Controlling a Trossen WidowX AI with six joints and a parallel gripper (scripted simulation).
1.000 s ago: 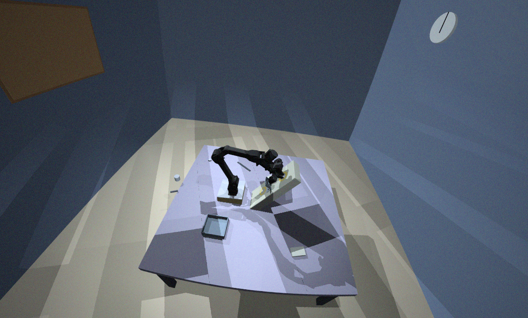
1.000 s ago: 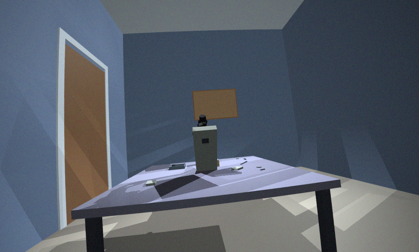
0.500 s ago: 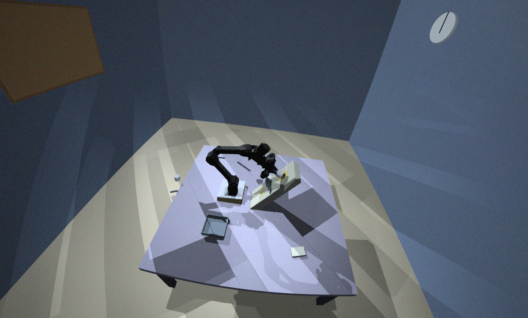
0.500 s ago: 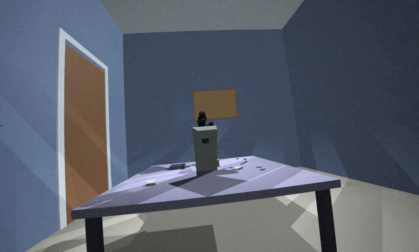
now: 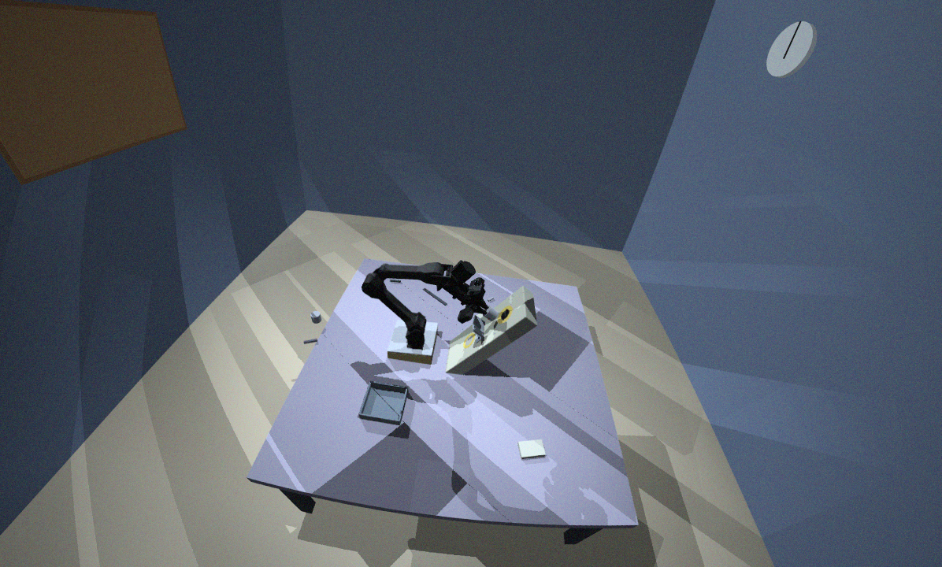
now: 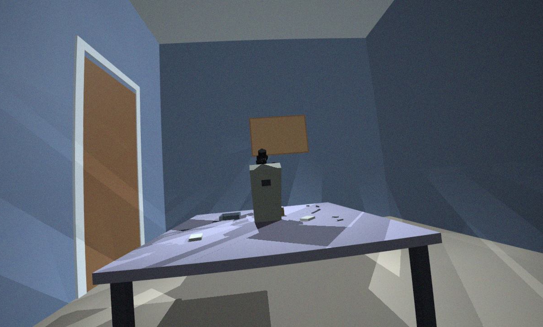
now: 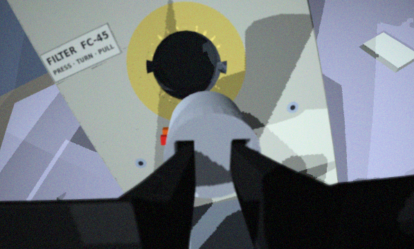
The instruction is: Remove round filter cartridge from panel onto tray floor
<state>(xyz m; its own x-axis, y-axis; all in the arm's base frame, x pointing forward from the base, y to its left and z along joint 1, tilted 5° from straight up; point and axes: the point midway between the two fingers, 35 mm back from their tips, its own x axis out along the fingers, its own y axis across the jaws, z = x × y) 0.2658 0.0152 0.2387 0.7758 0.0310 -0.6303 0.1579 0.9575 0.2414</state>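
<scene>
Two dark gripper fingers reach up from the bottom of the wrist view with their tips set into the two slots on the near face of the pale grey round filter cartridge (image 7: pixel 210 117), and the black parallel-jaw gripper (image 7: pixel 211 146) is clamped on the web between those slots, holding the cartridge clear of the panel. Beyond it the pale grey-green service panel (image 7: pixel 103 114) shows a black round socket (image 7: pixel 183 63) with a small notch on either side, ringed by a flat yellow disc (image 7: pixel 141 69); the cartridge sits in front of and below that opening, apart from it. A white label (image 7: pixel 80 52) on the panel, up and left of the ring, reads "FILTER FC-45" over "PRESS - TURN - PULL", and a small red-orange mark (image 7: pixel 164 135) shows on the panel just beside the cartridge's left edge. From the top view the black six-joint arm (image 5: pixel 397 299) rises from its pale base block (image 5: pixel 413 343) and arches over to the panel (image 5: pixel 491 338), which leans on the lavender table top (image 5: pixel 460 451). The shallow grey-blue square tray (image 5: pixel 383 402) lies on the table nearer the camera, well apart from the gripper, and the cartridge is not in it. A small white flat tile (image 5: pixel 531 448) lies farther along the table.
</scene>
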